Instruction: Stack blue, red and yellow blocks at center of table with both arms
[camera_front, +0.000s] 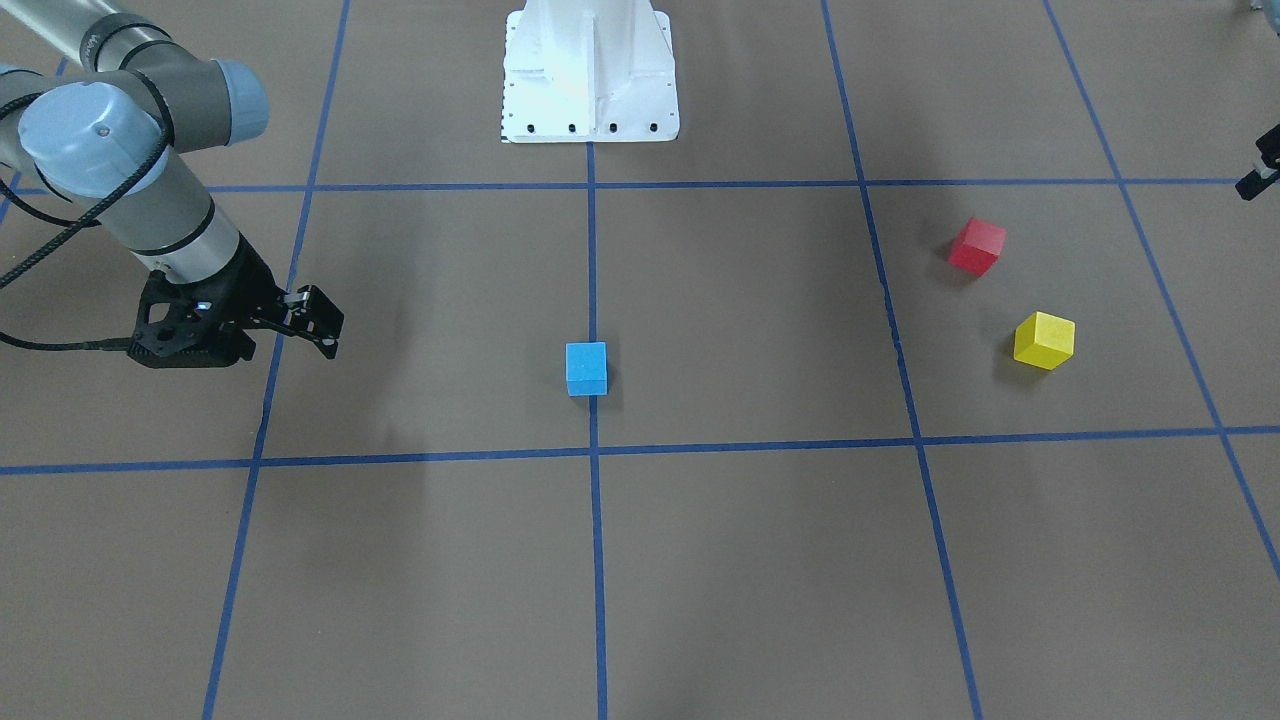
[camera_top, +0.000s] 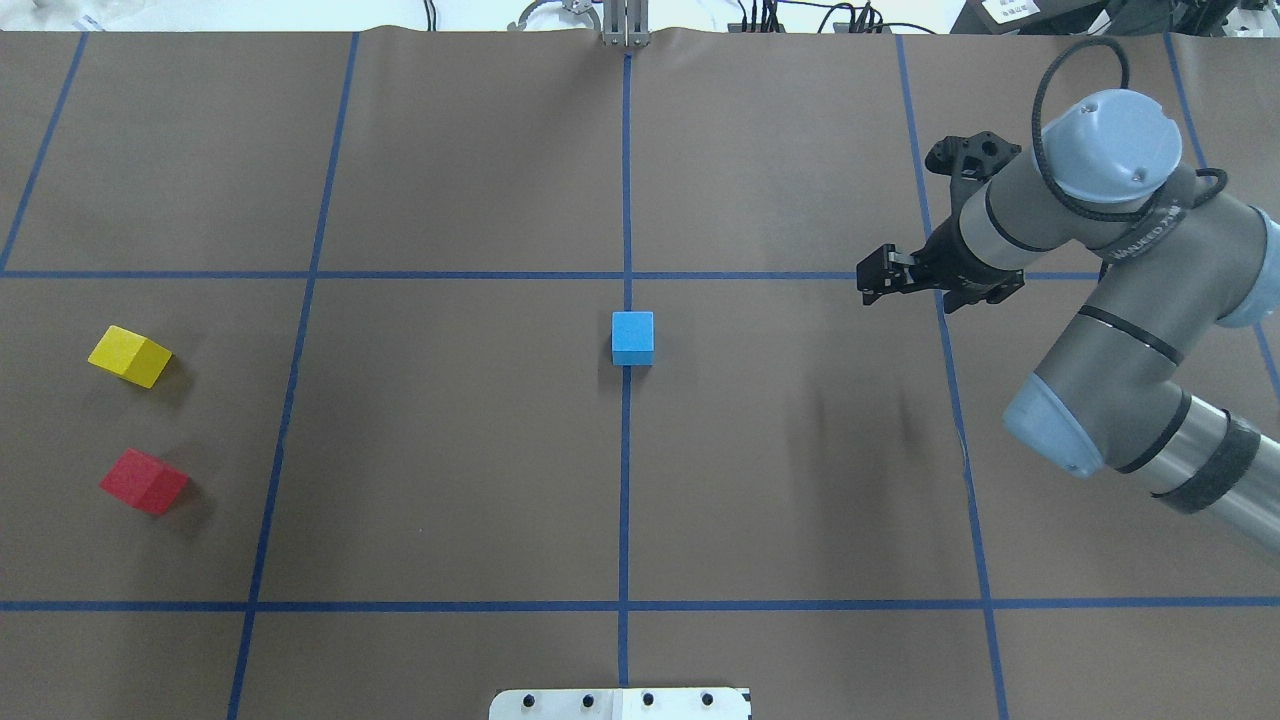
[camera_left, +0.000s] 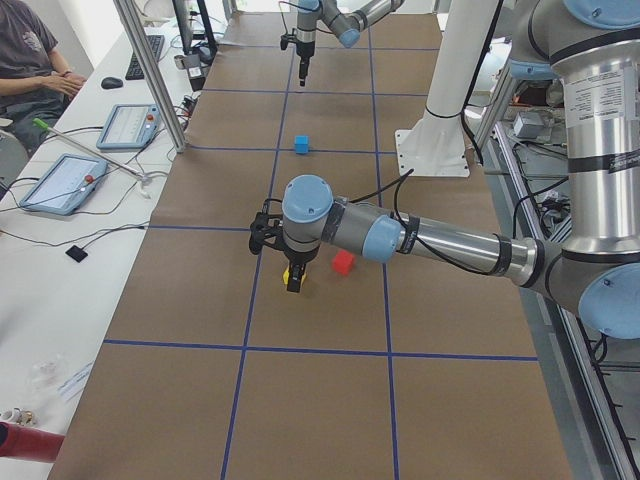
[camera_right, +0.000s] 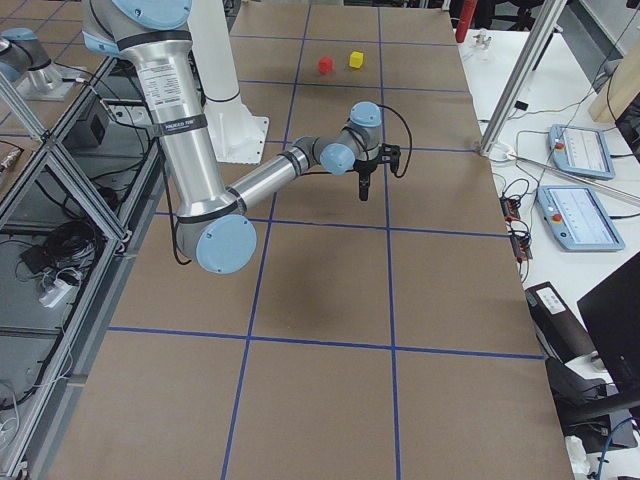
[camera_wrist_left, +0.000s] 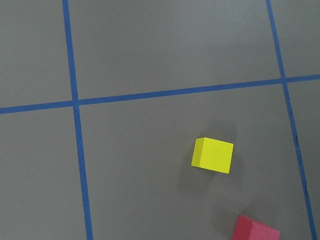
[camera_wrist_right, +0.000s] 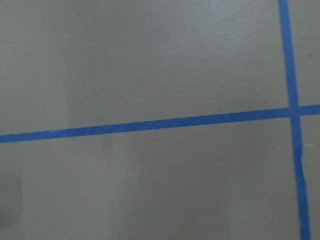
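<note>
At table centre, on the tape line, the sky-blue matte cube sits alone. Red matte cube and yellow matte cube lie apart, left. Right gripper jaws are wide open, empty; left gripper's state cannot be told.

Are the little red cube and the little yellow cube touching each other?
Apart. In the overhead view the matte red cube and matte yellow cube sit with bare brown table between them.
</note>
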